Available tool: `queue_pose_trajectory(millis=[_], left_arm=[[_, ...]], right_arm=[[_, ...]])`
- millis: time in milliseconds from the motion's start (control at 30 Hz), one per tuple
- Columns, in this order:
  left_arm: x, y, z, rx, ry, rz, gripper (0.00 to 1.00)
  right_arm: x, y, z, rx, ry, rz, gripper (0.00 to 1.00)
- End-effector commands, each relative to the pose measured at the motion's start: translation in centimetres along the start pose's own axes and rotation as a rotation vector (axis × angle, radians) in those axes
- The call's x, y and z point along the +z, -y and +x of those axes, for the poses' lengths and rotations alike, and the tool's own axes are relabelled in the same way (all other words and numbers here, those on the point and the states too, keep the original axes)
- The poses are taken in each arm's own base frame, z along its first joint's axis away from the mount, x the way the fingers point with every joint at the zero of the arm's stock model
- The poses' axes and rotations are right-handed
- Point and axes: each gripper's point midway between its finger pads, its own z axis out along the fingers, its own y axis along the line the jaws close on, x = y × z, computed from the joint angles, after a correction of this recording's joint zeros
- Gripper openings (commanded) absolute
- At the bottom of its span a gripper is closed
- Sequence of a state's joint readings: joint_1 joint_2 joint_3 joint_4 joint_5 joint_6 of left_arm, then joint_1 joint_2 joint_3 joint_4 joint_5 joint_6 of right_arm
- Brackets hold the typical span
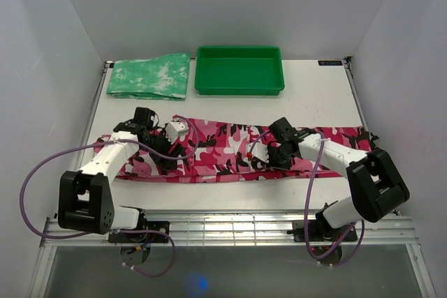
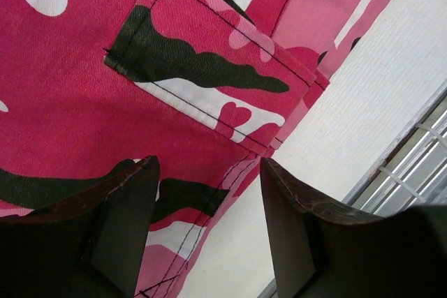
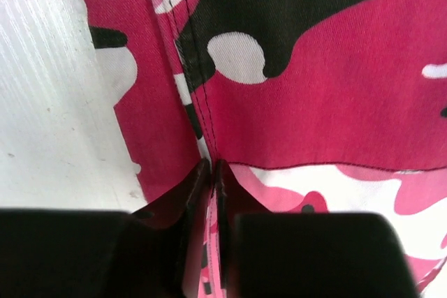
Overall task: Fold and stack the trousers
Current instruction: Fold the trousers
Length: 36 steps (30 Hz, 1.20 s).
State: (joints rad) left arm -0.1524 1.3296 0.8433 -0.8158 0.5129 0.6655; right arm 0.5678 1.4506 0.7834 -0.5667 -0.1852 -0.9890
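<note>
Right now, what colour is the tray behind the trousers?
The tray is plain green; the top external view shows it best.

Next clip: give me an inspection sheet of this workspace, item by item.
Surface: white table, largely bare in front of the trousers.
Job's things: trousers stretched out left to right across the near half.
Clutter: folded green cloth at far left; empty green tray beside it.
Grippers: left gripper low over the trousers' near edge, jaws open; right gripper with jaws pinched on a fold of the trousers.
Cables: purple cables loop off both arms.
Surroundings: white walls on three sides.
</note>
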Motion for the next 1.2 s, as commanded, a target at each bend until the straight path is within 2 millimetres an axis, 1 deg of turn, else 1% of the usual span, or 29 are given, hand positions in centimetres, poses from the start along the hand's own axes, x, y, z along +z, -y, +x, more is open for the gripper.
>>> queue_pose_trajectory(millis=[0, 67, 133, 200, 267, 333, 500, 700, 800, 900, 967, 1000, 1033, 1133, 1167], left_arm=[[-0.2, -0.2, 0.2, 0.044, -0.011, 0.002, 0.69], [-0.3, -0.1, 0.6, 0.077, -0.023, 0.005, 0.65], [-0.4, -0.4, 1.0, 0.124, -0.032, -0.009, 0.63], [-0.5, -0.1, 1.5, 0.179, -0.046, 0.003, 0.62], [-0.8, 0.0, 1.6, 0.224, -0.041, 0.0, 0.6], [-0.8, 0.1, 1.9, 0.258, -0.047, -0.001, 0.58], [-0.8, 1.0, 2.6, 0.282, -0.061, 0.043, 0.54], [-0.1, 0.5, 3.9, 0.302, -0.104, 0.04, 0.54], [0.1, 0.8, 4.4, 0.315, -0.111, 0.059, 0.57], [0.4, 0.5, 5.2, 0.329, -0.126, 0.043, 0.54], [0.7, 0.1, 5.6, 0.331, -0.139, 0.022, 0.49], [0.8, 0.0, 5.7, 0.329, -0.141, 0.019, 0.47], [0.8, -0.1, 5.7, 0.329, -0.146, 0.016, 0.42], [0.8, -0.2, 5.6, 0.337, -0.143, 0.013, 0.33], [0.8, -0.3, 5.5, 0.34, -0.142, 0.01, 0.26]], right_arm=[[-0.6, 0.5, -0.7, -0.012, 0.021, 0.028, 0.11], [-1.2, 0.7, -1.1, -0.014, 0.033, 0.043, 0.08], [-1.8, 0.8, -1.5, -0.016, 0.038, 0.043, 0.08], [-2.4, 0.8, -1.8, -0.022, 0.052, 0.05, 0.08], [-2.9, 0.6, -1.9, -0.027, 0.062, 0.051, 0.08], [-3.2, 0.2, -1.9, -0.025, 0.061, 0.044, 0.08], [-3.6, -0.2, -1.6, -0.018, 0.056, 0.042, 0.08], [-4.6, -0.9, -1.6, -0.009, 0.061, 0.034, 0.08], [-5.0, -1.3, -1.4, -0.014, 0.06, 0.033, 0.08], [-5.0, -1.9, -1.2, -0.011, 0.061, 0.021, 0.08], [-4.8, -2.1, -1.1, -0.009, 0.058, 0.011, 0.08], [-4.7, -2.1, -1.1, -0.006, 0.059, 0.007, 0.08], [-4.4, -2.2, -1.0, 0.001, 0.053, -0.001, 0.08], [-4.3, -1.9, -1.2, 0.006, 0.054, -0.004, 0.08], [-4.3, -1.9, -1.2, 0.008, 0.055, -0.005, 0.08]])
